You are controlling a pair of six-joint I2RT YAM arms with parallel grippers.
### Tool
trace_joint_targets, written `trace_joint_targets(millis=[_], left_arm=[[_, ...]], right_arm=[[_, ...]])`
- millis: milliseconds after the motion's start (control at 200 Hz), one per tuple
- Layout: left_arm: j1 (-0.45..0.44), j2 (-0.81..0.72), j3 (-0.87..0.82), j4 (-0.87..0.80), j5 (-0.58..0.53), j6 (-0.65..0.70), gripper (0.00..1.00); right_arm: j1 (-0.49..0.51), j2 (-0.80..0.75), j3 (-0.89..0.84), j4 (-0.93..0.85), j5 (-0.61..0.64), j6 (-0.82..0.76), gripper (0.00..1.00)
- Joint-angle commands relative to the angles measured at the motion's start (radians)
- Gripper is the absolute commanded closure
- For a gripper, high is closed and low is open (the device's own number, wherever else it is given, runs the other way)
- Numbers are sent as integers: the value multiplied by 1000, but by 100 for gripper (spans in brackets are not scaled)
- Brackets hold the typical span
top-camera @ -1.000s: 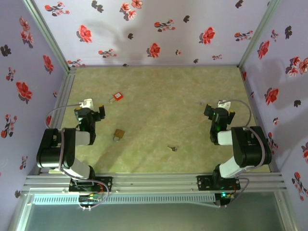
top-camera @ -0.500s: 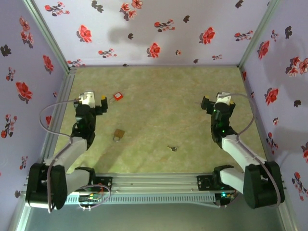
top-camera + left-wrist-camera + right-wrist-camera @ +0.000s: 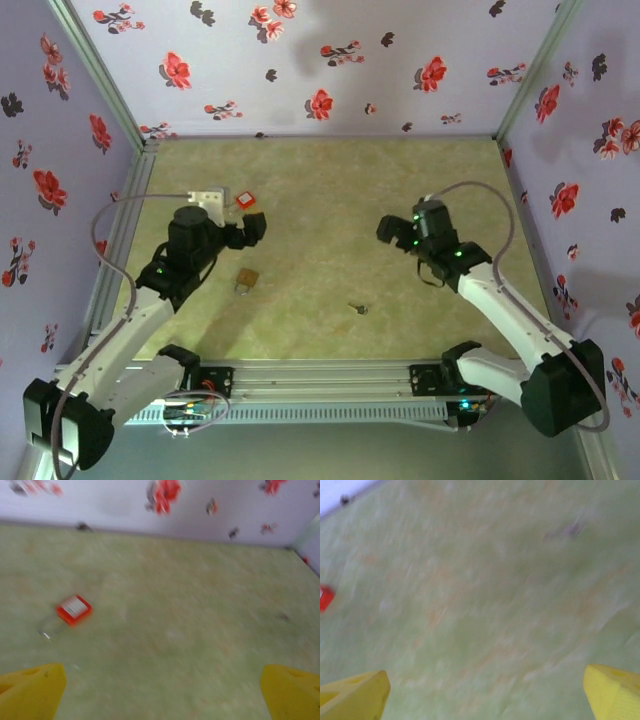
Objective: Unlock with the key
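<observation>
Both my arms have stretched out of their folded pose and swung inward over the bench (image 3: 330, 170). My left fingers (image 3: 30, 692) and right fingers (image 3: 352, 695) stand spread wide, grasping nothing. The key (image 3: 358, 308) lies flat on the bench nearer the arm bases, between the two sets of fingers, well apart from each and closer to the right ones.
</observation>
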Motion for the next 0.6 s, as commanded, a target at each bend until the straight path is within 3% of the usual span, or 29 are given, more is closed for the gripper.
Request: trace_joint_targets(millis=[0,205,595], left_arm=[[-82,-34,3,-132,42,-118,0],[-236,-65,-80,-91,20,-198,0],[-349,-5,-134,-10,-19,-228,0]], right_arm=[[124,9,-30,-123,-33,215,1],[313,90,-100,-72,-22,407,8],[338,154,-183,-28,-49,522,32]])
